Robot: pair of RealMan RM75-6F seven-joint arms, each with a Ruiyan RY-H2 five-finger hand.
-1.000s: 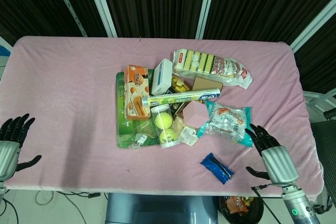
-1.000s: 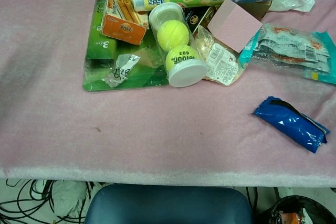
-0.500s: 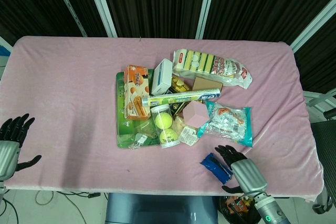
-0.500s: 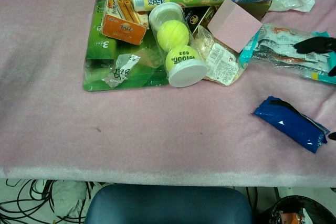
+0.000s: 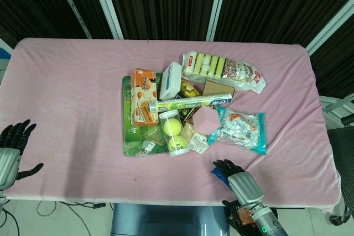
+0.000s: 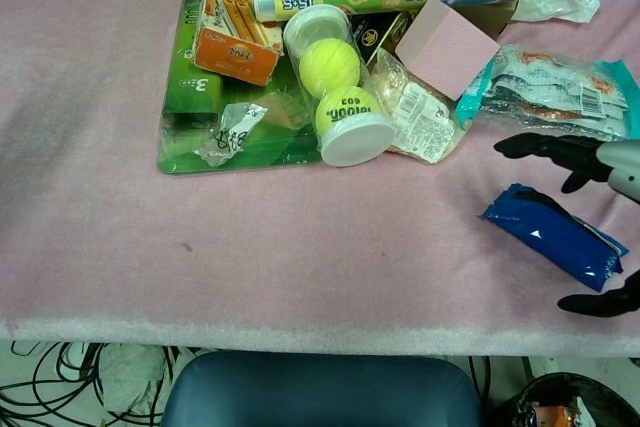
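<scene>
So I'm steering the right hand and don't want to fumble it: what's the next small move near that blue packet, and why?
Probably lower the right hand a little and close it around the blue packet. The fingers are spread over the packet with the thumb at its near side, holding nothing yet. The packet lies alone on the pink cloth, clear of the pile.

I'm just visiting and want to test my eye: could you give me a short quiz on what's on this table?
1. True or false: the right robot hand is over the blue packet.
2. What lies in the clear tube? A) tennis balls B) eggs C) batteries
3. What colour is the tablecloth?

Key:
1. True; its fingers are spread above the packet, holding nothing.
2. A
3. Pink
</scene>
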